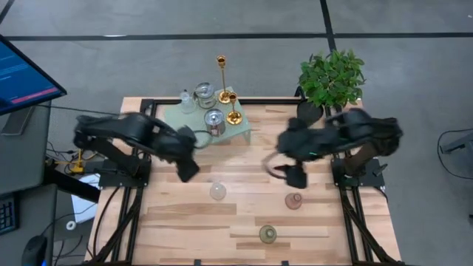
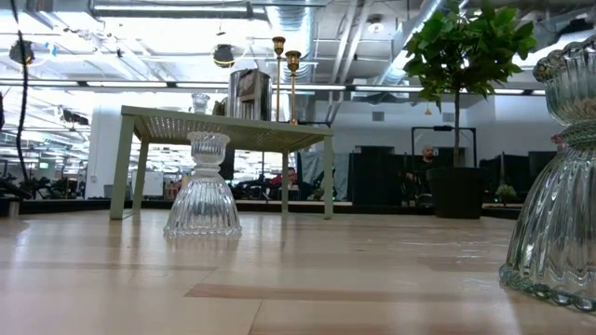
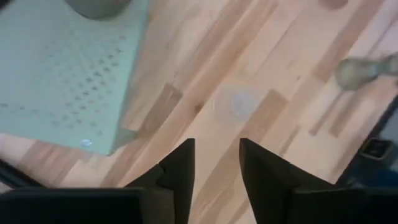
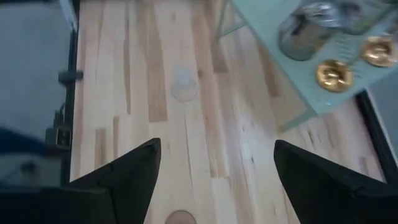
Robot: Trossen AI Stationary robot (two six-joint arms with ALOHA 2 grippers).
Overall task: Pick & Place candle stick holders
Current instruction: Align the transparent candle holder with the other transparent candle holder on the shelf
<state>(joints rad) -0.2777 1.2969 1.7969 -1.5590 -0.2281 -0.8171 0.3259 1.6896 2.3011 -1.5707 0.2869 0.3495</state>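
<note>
A clear glass holder (image 1: 217, 191) stands on its base mid-table; it also shows in the low view (image 2: 203, 186). A pink holder (image 1: 294, 200) stands to its right and a greenish one (image 1: 267, 234) stands near the front edge. Two gold candlesticks (image 1: 222, 70) (image 1: 233, 107), silvery cups (image 1: 214, 122) and small clear glass ones (image 1: 186, 100) stand on the mint-green rack (image 1: 240, 131). My left gripper (image 1: 188, 171) hovers left of and above the clear holder (image 3: 236, 102), fingers narrowly open, empty. My right gripper (image 1: 295, 176) hovers just beyond the pink holder (image 4: 180, 218), wide open, empty.
A potted green plant (image 1: 331, 77) stands at the far right corner. The rack takes up the far left of the table. Bare wood (image 1: 185, 222) lies at the front left. A monitor (image 1: 22, 74) stands off the table's left side.
</note>
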